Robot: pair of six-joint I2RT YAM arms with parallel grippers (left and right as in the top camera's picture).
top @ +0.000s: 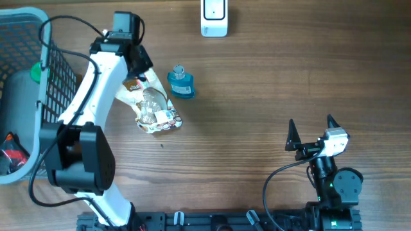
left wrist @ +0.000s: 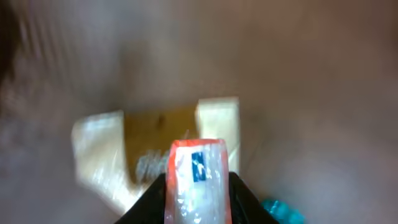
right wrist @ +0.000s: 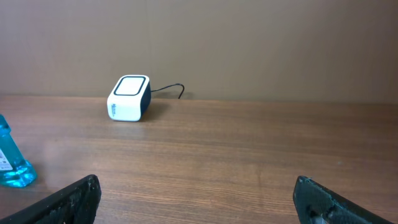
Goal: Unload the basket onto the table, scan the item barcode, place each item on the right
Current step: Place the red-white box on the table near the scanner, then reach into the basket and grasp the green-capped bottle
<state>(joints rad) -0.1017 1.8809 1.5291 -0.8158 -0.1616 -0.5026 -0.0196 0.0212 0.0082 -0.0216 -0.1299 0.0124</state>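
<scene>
While the barcode has yet to be read, I take the table (top: 257, 96) from its left side across. At nine o'clock sits a grey mesh basket (top: 56, 70) with a few goods inside, probably the stock waiting for their turn. From beside it the white left arm reaches in towards ten o'clock, and the left pincer (top: 140, 76) is closed on one end of a small red and white item, above a clear-fronted packet lying on the table. In the blurred wrist view the item's red-edged end fills the gap between the two dark fingers. Gripping it by one end makes sense to me, since that leaves the printed face free to be turned. Whether the far end touches the wood, I cannot tell.

Just beside the packet, on its one o'clock side, stands a small blue bottle (top: 182, 85), upright and close enough to be knocked over. At twelve o'clock, against the far edge, the white scanner (top: 214, 19) waits with its window facing up, well apart from the packet. At four o'clock the right pincer (top: 311, 125) hangs wide open and empty, parked clear of the route.
</scene>
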